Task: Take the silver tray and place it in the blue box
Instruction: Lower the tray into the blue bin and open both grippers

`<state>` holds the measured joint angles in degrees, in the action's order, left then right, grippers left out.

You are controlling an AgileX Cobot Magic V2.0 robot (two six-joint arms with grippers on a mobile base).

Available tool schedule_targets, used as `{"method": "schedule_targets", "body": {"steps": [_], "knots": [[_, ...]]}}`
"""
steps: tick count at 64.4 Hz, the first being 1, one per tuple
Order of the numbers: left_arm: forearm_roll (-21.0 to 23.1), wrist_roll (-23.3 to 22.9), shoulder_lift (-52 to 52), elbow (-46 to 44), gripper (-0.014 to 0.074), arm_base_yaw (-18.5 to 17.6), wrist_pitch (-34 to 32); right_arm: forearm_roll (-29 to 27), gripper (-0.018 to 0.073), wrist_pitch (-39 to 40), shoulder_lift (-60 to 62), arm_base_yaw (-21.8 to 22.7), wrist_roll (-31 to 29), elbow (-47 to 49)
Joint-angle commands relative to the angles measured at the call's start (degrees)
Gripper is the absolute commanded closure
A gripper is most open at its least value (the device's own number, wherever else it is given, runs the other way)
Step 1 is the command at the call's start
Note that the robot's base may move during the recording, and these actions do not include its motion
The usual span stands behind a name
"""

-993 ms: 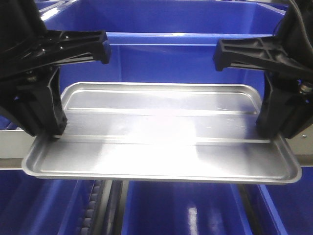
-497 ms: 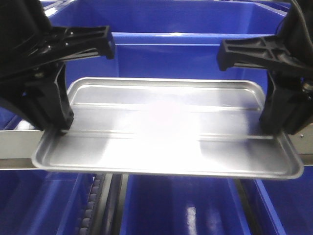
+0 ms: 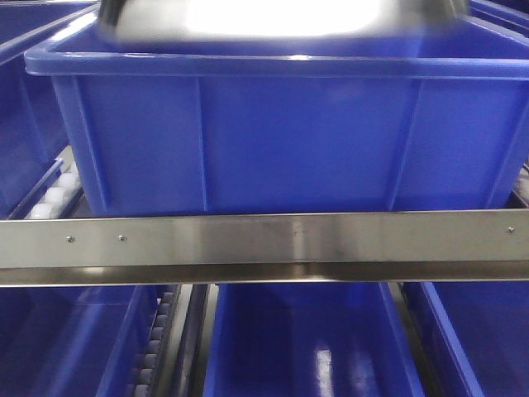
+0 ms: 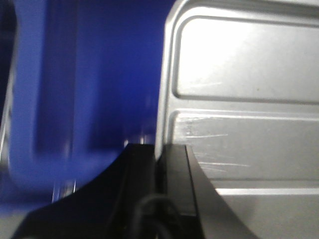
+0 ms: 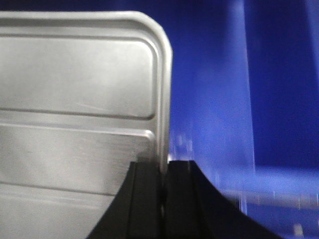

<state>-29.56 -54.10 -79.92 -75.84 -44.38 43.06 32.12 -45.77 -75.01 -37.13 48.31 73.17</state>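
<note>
The silver tray (image 3: 281, 18) shows only as a blurred shiny underside at the top of the front view, raised above the rim of the blue box (image 3: 273, 141). In the left wrist view the ridged silver tray (image 4: 244, 99) fills the right side, and my left gripper (image 4: 160, 152) is shut on its left rim. The right wrist view has the silver tray (image 5: 75, 99) on the left, where my right gripper (image 5: 163, 167) pinches its right rim. Blue box wall (image 4: 89, 89) lies beyond the tray. Neither gripper appears in the front view.
A steel rail (image 3: 264, 240) crosses the front view below the blue box. More blue crates (image 3: 306, 347) sit under the rail, and another (image 3: 25, 107) stands at the left. A roller track (image 3: 153, 347) runs at lower left.
The tray and both grippers have risen out of the front view's middle to its top edge, uncovering the blue box wall and the steel rail.
</note>
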Motion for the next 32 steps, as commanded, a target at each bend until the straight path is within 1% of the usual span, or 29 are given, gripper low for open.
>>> {"method": "schedule_targets", "body": {"steps": [1, 8, 9, 10, 12, 15, 20, 26, 32], "knots": [[-3.56, -0.7, -1.13, -3.97, 0.07, 3.25, -15.22, 3.43, 0.0501, 12.12, -1.46, 1.68, -1.0, 4.37], [-6.49, -0.7, -4.52, -4.4, 0.07, 7.78, -25.59, 7.27, 0.0501, 20.06, -5.24, 4.89, -1.0, 4.99], [-6.87, -0.7, -5.03, -4.4, 0.07, 8.35, -26.24, 7.52, 0.0501, 21.22, -5.79, 5.37, -1.0, 4.99], [-7.18, -0.7, -6.04, -4.4, 0.07, 9.19, -28.76, 7.75, 0.0501, 23.48, -6.6, 6.34, -1.0, 4.99], [-7.47, -0.7, -7.07, -4.4, 0.07, 10.45, -31.43, 7.73, 0.0501, 25.79, -7.91, 7.28, -1.0, 4.99], [-7.47, -0.7, -8.8, -4.4, 0.07, 11.76, -34.0, 7.73, 0.0501, 29.74, -9.48, 8.68, -1.0, 4.99], [-7.47, -0.7, -11.08, -4.4, 0.07, 13.48, -36.66, 7.73, 0.0501, 34.64, -11.97, 10.85, -0.95, 4.99], [-7.47, -0.7, -13.52, -4.4, 0.07, 14.69, -38.12, 7.73, 0.0501, 39.45, -14.71, 13.11, -0.88, 4.99], [-7.47, -0.7, -15.05, -4.4, 0.07, 14.82, -38.12, 7.38, 0.0501, 40.76, -16.41, 14.27, -0.81, 4.99]]}}
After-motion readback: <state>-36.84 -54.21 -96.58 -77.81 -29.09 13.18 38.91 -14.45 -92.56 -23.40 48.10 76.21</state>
